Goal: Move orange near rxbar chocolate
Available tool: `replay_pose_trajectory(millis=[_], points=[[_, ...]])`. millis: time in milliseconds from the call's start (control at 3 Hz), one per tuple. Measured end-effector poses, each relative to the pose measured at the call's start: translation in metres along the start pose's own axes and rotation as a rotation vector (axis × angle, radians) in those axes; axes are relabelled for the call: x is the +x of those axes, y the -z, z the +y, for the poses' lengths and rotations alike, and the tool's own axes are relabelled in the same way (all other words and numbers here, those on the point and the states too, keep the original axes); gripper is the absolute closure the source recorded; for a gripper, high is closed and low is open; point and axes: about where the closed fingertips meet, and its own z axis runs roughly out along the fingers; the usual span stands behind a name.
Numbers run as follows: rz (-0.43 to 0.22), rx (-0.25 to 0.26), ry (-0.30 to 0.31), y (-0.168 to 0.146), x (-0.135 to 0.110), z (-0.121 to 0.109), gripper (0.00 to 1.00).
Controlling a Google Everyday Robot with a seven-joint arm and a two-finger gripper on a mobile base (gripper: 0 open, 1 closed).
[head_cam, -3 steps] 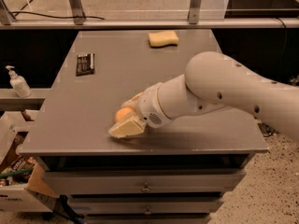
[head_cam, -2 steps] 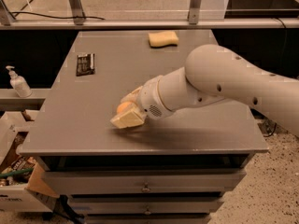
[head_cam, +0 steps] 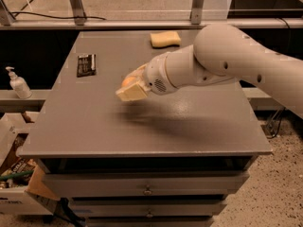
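My gripper (head_cam: 131, 88) hangs above the middle of the grey table (head_cam: 94, 131), on the end of a white arm coming in from the right. It is shut on the orange (head_cam: 128, 82), a small round fruit of which only a part shows between the pale fingers (head_cam: 133, 94). The orange is lifted off the table. The rxbar chocolate (head_cam: 86, 64), a flat black wrapper with faint white print, lies flat on the table at the left, up and to the left of my gripper and apart from it.
A pale yellow sponge (head_cam: 165, 39) lies at the table's far edge. A white pump bottle (head_cam: 16, 83) stands on a ledge to the left. Boxes (head_cam: 14, 174) sit on the floor at the lower left. Drawers (head_cam: 147, 190) are below the tabletop.
My gripper has risen from the table's front with the orange in it and moved back, closer to the rxbar chocolate.
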Motion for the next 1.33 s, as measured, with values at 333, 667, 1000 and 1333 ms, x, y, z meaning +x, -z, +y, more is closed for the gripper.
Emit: replay_pose_trajectory(millis=[333,667,1000,1333], points=[[0.000,0.000,0.000,0.000,0.000,0.000,1.00],[-0.033,0.030,0.000,0.003,-0.004,-0.001,1.00],[-0.122,0.067,0.020,-0.010,-0.025,-0.017,1.00],[-0.211,0.110,0.047,-0.035,-0.046,-0.048,1.00]])
